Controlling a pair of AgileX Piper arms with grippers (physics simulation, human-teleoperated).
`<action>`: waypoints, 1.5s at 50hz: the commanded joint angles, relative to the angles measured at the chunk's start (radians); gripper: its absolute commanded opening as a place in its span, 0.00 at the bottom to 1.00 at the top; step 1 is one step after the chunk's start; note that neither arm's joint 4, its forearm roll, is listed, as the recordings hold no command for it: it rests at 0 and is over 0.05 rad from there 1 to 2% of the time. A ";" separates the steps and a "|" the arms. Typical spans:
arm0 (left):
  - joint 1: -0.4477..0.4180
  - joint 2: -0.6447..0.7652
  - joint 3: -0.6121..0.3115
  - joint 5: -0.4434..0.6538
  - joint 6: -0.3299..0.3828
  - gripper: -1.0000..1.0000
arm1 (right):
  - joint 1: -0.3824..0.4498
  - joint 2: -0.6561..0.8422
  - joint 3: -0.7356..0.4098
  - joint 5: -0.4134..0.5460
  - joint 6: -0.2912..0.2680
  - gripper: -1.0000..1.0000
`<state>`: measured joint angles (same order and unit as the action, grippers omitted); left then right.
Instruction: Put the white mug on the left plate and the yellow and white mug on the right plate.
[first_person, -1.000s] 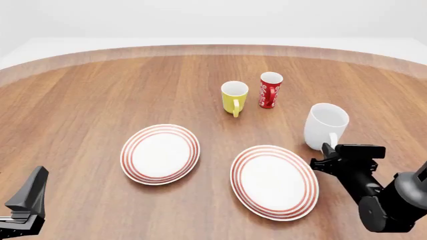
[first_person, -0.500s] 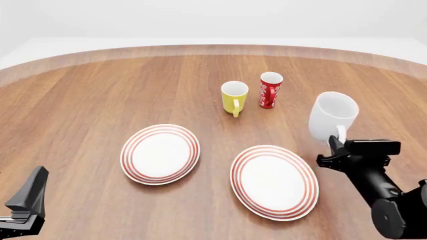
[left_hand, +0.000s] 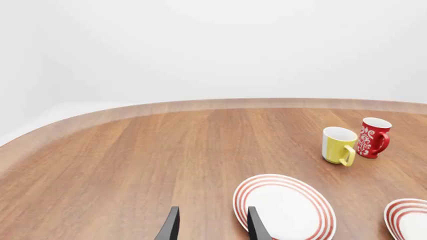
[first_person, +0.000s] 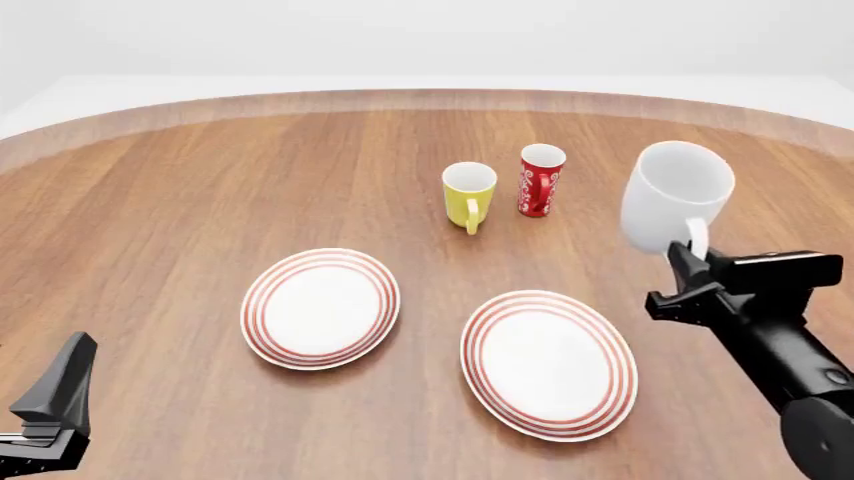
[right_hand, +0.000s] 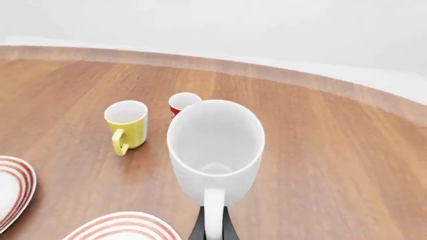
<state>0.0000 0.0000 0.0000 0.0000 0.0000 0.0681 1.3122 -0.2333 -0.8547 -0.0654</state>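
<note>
The round wooden bench (first_person: 200, 180) has a paler rim against a plain white room. The right pincer (first_person: 689, 262) pinches the white mug (first_person: 675, 208) by its handle, clear of the wood at 3 o'clock. The left pincer (left_hand: 211, 226), spread, hangs at 7 o'clock near the left plate (first_person: 320, 307).

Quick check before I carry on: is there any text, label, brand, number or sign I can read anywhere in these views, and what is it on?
None: no readable text, brand, number or sign in any view.
red cup: white ornamental pattern only; no letters can be made out.
white mug, held by the handle in the right gripper: plain.
yellow and white mug: plain.
left plate and right plate: red rings only.
</note>
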 joint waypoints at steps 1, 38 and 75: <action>0.000 0.000 0.000 0.000 0.000 1.00 | 0.038 -0.138 -0.020 0.123 -0.018 0.00; 0.000 0.000 0.000 0.000 0.000 1.00 | 0.198 -0.251 -0.123 0.285 -0.056 0.00; 0.000 0.000 0.000 0.000 0.000 1.00 | 0.370 -0.098 -0.236 0.246 -0.052 0.00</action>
<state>0.0000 0.0000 0.0000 0.0000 0.0000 0.4002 1.1722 -0.4369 -0.5951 -0.1241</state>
